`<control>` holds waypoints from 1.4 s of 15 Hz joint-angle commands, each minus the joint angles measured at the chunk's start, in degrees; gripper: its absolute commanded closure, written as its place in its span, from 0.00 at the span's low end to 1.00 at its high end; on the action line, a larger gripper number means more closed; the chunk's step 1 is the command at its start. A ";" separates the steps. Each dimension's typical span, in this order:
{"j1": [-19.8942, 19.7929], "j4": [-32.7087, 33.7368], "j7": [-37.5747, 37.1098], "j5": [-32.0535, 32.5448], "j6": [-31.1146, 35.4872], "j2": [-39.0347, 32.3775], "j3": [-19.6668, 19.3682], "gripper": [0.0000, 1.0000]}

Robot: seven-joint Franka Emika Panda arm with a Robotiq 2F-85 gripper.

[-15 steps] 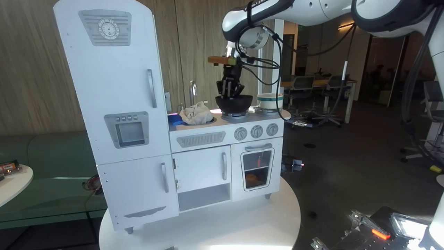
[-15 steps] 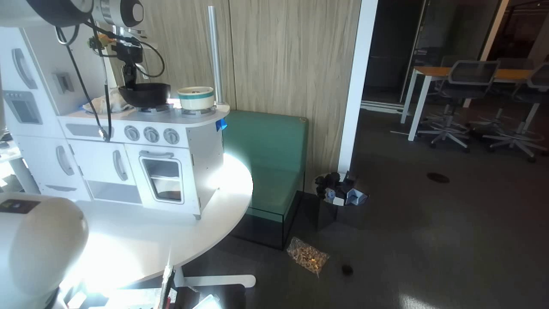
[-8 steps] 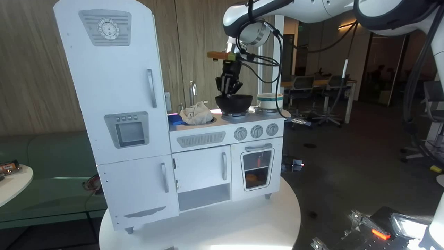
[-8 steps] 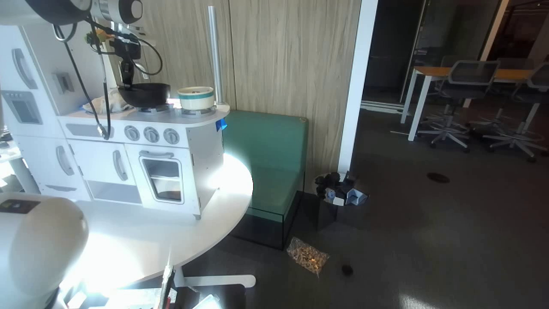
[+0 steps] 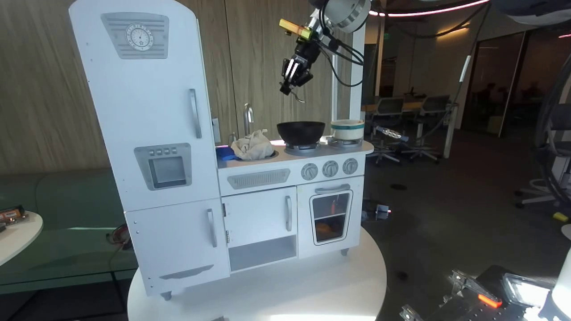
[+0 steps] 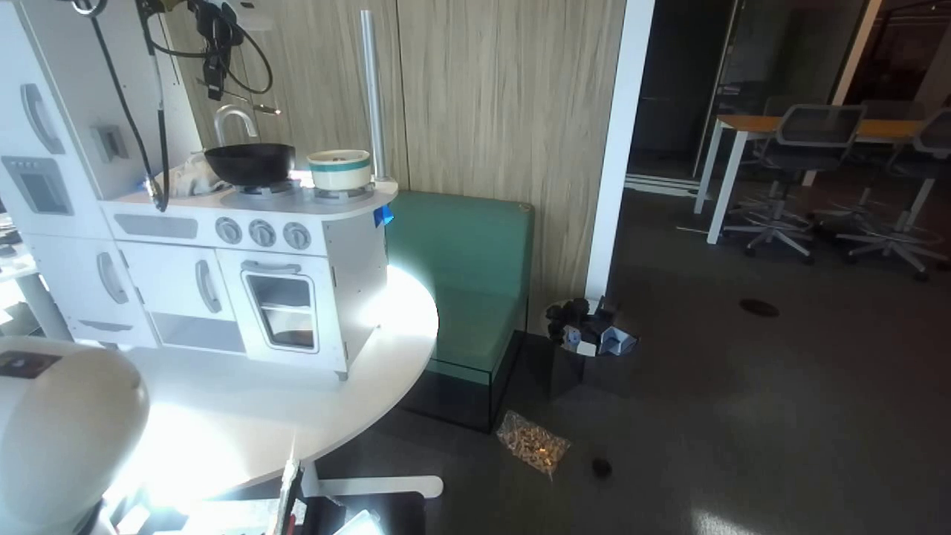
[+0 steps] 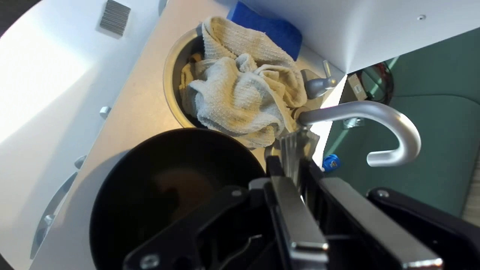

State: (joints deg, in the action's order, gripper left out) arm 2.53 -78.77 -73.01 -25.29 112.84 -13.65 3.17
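Observation:
My gripper (image 5: 286,89) hangs tilted, well above the black pan (image 5: 301,133) on the toy stove. It is shut on a thin silver utensil (image 5: 298,97), whose far end sticks out to the side of the fingertips in both exterior views. Between the fingertips in the wrist view the shiny metal of the utensil (image 7: 294,150) shows, blurred; its exact kind is hard to tell. Below and left in that view lies the dark inside of the pan (image 7: 131,187), with a faint brownish patch at its bottom.
A crumpled beige cloth (image 7: 243,90) lies in the small sink (image 7: 170,82), beside a blue sponge (image 7: 266,28). The curved faucet (image 7: 393,120) rises behind it. A white pot with a teal band (image 6: 339,172) stands right of the pan. The tall toy fridge (image 5: 147,111) borders the counter.
The gripper has risen out of the black pan and tilted. A silver utensil now shows in its fingertips, where earlier the tips were hidden in the pan. The pan has stayed put.

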 commanded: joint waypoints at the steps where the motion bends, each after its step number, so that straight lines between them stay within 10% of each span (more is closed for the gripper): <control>1: -3.08 -5.85 1.51 -9.01 6.51 5.54 -0.54 0.92; 13: -9.25 -26.04 20.61 -47.06 14.04 15.19 -7.62 0.92; 21: -9.81 -35.68 20.77 -49.29 14.24 18.24 -9.92 0.92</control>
State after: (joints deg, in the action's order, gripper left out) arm -7.12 -110.96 -52.31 -73.16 125.85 2.13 -6.39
